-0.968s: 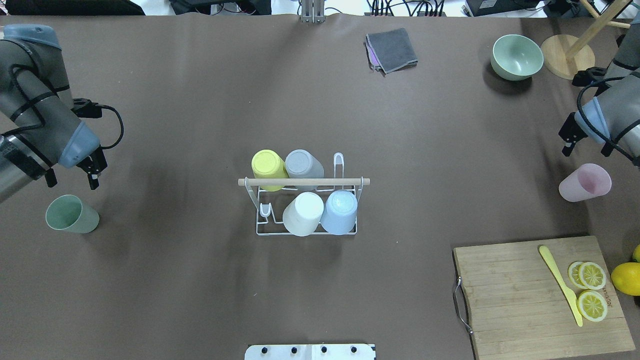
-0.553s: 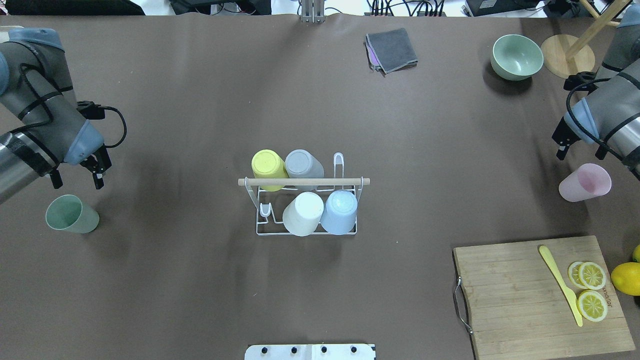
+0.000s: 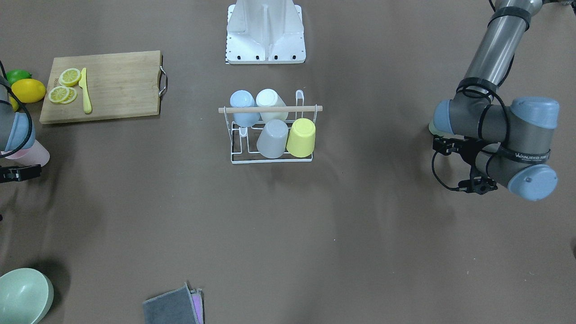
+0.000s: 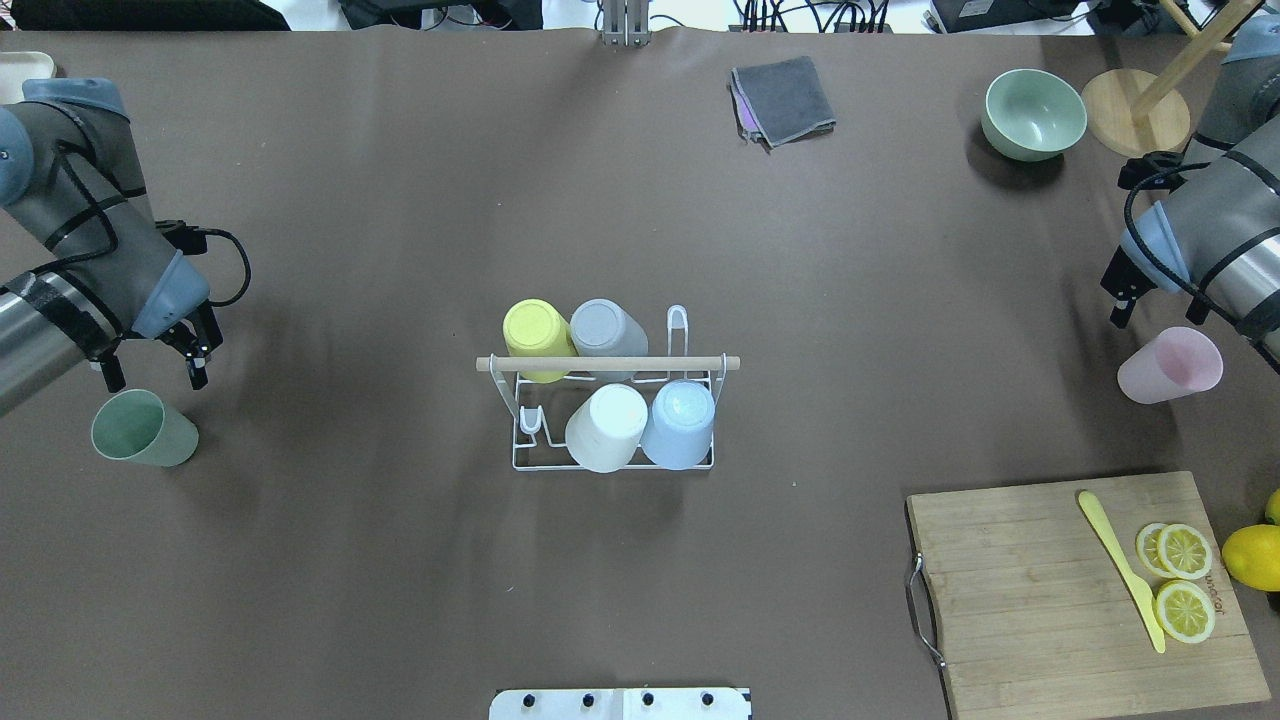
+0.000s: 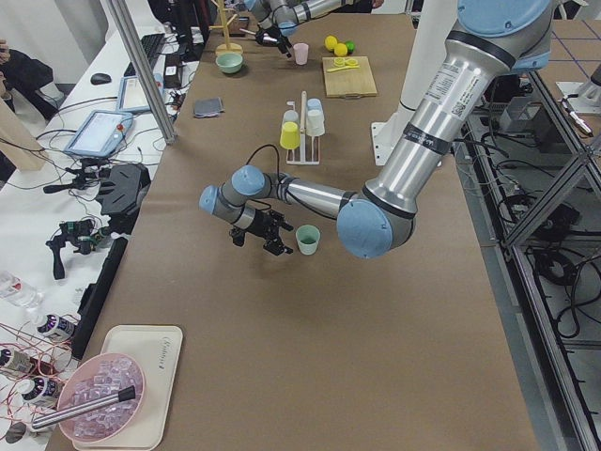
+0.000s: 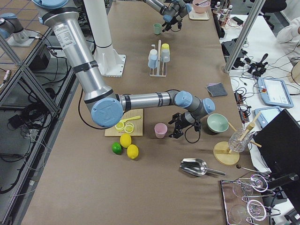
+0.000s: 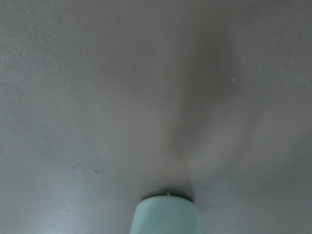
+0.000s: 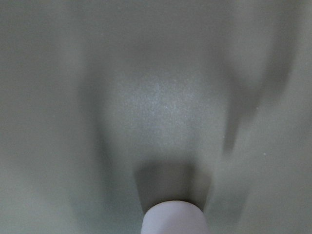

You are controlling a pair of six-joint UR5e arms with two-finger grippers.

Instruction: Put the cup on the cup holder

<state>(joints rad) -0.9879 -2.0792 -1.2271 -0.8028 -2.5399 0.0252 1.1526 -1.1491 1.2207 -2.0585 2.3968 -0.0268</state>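
Since the frame a second earlier, the left gripper has been turned a little and eased nearer the green cup. That cup stands upright on the counter, well to the left of the cup holder. The fingers are held apart, just beyond the cup's rim, and nothing is gripped. In the left wrist view only a sliver of the cup is seen at the bottom edge, so the approach is judged unfinished.

At the centre, the cup holder has not been shifted. Four cups are carried upside down on its prongs. The yellow cup and grey cup sit beyond the wooden rod, and the white cup and blue cup on the robot's side of it. Two prongs are left bare, so room for both loose cups is judged to remain.

Well to the right of the cup holder, the right gripper has been shifted slightly toward the holder. The pink cup stands upright just beside it. Its fingers appear to be apart and empty. Neither loose cup has been lifted, and both grasps are still to be made.
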